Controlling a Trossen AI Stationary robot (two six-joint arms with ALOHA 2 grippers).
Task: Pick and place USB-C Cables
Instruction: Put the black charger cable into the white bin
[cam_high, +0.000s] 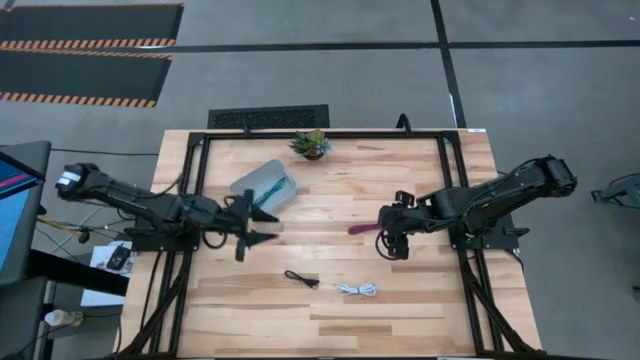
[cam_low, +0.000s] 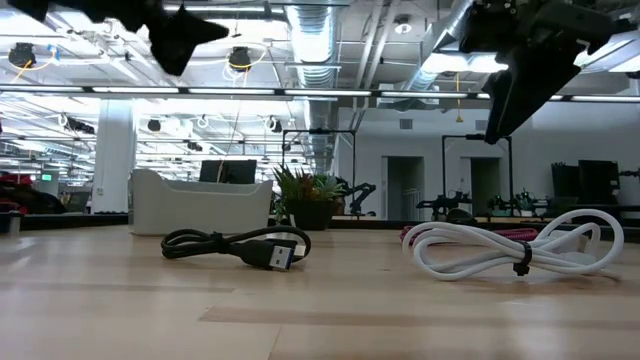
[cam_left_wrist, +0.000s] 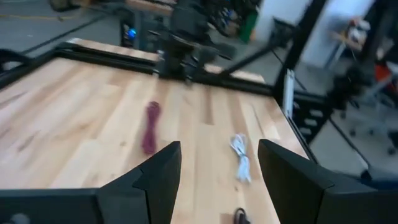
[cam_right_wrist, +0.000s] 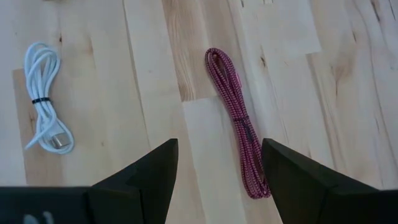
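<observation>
Three USB-C cables lie flat on the wooden table: a maroon one (cam_high: 362, 228) (cam_right_wrist: 236, 121) at mid-table, a black one (cam_high: 301, 279) (cam_low: 240, 247) and a white one (cam_high: 357, 290) (cam_low: 510, 250) nearer the front edge. Something teal (cam_high: 278, 187) shows inside the clear bin (cam_high: 262, 185) at the far left. My right gripper (cam_high: 383, 232) (cam_right_wrist: 217, 180) hangs open above the maroon cable's right end, pointing steeply down. My left gripper (cam_high: 272, 227) (cam_left_wrist: 217, 180) is open, held level above the table beside the bin, pointing toward the table's right.
A small potted plant (cam_high: 311, 143) stands at the table's far edge. A black metal frame (cam_high: 200, 160) runs along the table's left, far and right sides. Bare wood lies between the two grippers and in front of the cables.
</observation>
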